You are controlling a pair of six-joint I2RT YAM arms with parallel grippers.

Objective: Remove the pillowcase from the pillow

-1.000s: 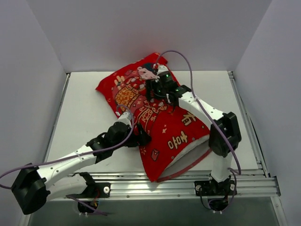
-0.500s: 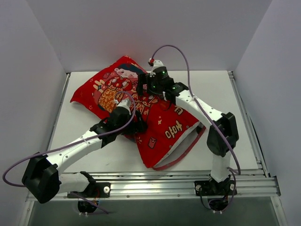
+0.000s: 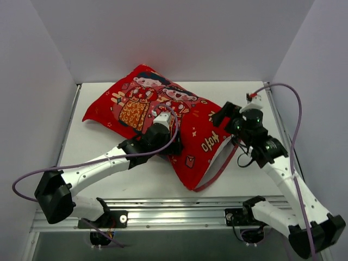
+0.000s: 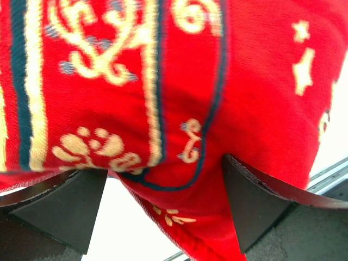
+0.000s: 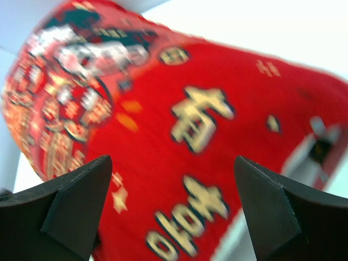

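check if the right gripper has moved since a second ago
Yes. The right gripper has swung right, from above the middle of the pillowcase toward the table's right rail, and now sits by the pillowcase's open end.

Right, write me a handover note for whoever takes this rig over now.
Left gripper: jaws open, straddling a fold of the pillowcase at its near edge.
Right gripper: jaws open, empty, beside the pillowcase's open end.
The pillowcase lies plump on the table, open end toward the right arm. The pillow seems to be inside, hidden.
Done: nothing yet.
Left to do: grip the pillowcase and draw the pillow out through the open end.
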